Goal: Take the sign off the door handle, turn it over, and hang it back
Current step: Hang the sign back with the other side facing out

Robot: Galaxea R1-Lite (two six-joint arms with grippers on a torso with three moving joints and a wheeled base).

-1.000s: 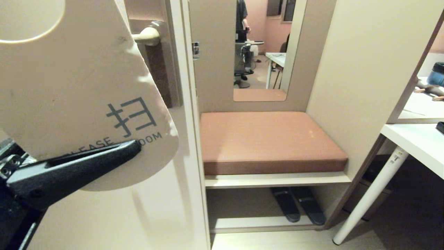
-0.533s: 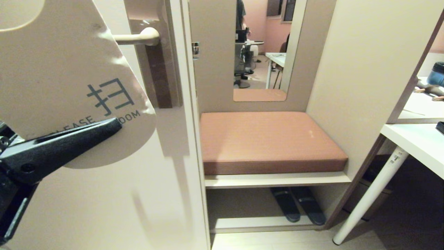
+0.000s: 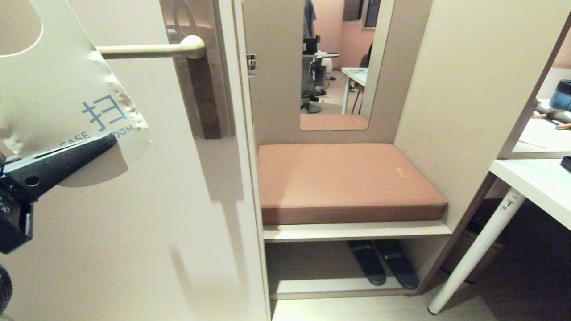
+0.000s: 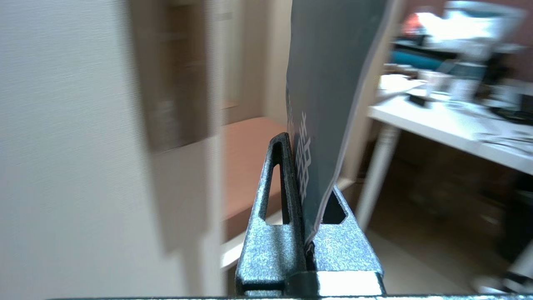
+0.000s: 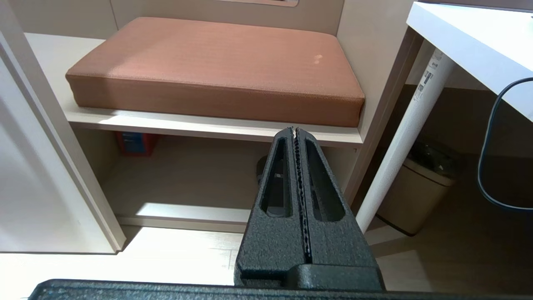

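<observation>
The left gripper point(image 3: 96, 142) is holding the sign point(image 3: 58, 98) at the left edge of the head view, its black fingers point(image 3: 53, 162) clamping the card's rounded lower end. The sign is showing its white face to the head camera, with a blue character and the partly covered words "PLEASE ... ROOM" just above the fingers, and it is tilting so that its oval hole point(image 3: 18, 26) is sitting at the upper left corner. The left wrist view is showing the sign's point(image 4: 329, 83) other, blue-grey face rising edge-on from between the pinching fingers point(image 4: 283, 175). The door handle point(image 3: 149, 49) is standing bare, its cream lever running horizontally from a rounded elbow on the tall brown backplate point(image 3: 203, 89); the lever's free end is meeting the sign's edge in the head view, though contact cannot be judged. The sign is off the handle, in front of the pale door point(image 3: 156, 214). The right gripper point(image 5: 296, 133) is appearing only in its own wrist view, its fingers point(image 5: 316, 183) pressing together on nothing, pointing toward the brown seat cushion point(image 5: 216, 62) on its shelf point(image 5: 166, 125), beside the white worktop point(image 5: 470, 46).
</observation>
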